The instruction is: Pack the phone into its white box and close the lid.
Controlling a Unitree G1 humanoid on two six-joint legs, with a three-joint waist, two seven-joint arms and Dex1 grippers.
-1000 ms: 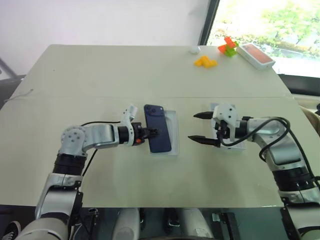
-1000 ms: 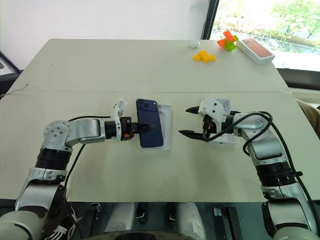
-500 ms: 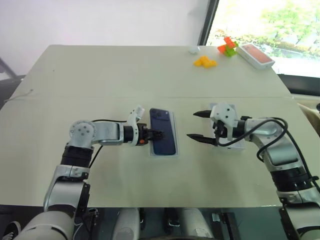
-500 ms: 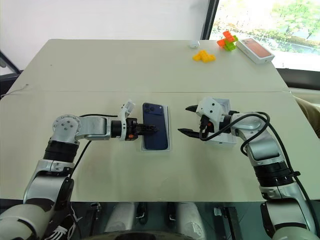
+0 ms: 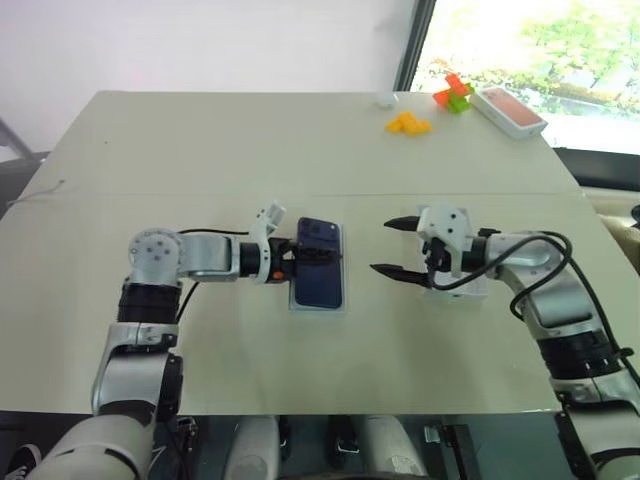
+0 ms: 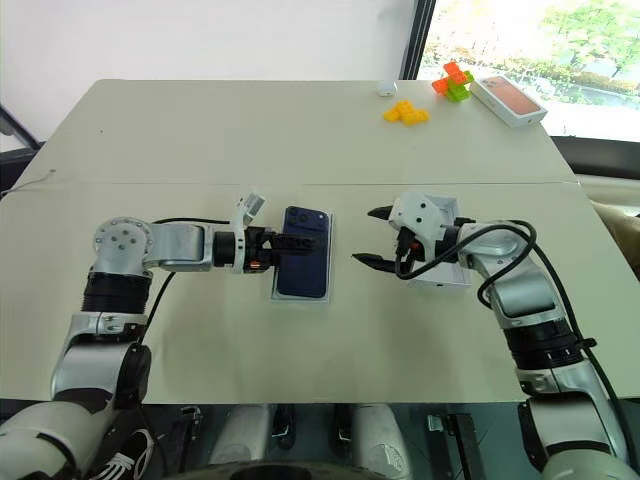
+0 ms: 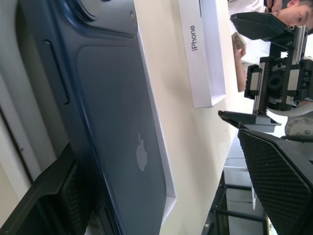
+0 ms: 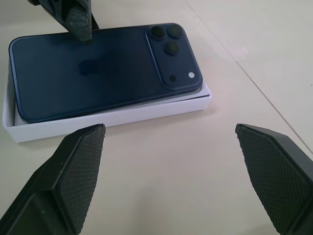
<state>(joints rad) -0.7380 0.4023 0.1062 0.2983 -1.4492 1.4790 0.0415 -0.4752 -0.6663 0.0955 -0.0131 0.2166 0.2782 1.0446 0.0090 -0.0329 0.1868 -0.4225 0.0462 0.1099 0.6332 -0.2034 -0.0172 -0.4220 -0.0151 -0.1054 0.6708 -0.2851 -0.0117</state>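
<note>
**Daylight floods in from the far right window**

Bright, even daylight across the table [image 5: 300, 140], and the window [image 5: 530, 50] at the far right corner is blown out to near white. Shadows under both arms are soft and faint. The 2 head views are sharp centrally. On the left wrist view, the phone [image 7: 117, 132] shows a glossy sheen, close foreground fingertips [image 7: 279, 181] go soft, and the background washes out pale.
</note>
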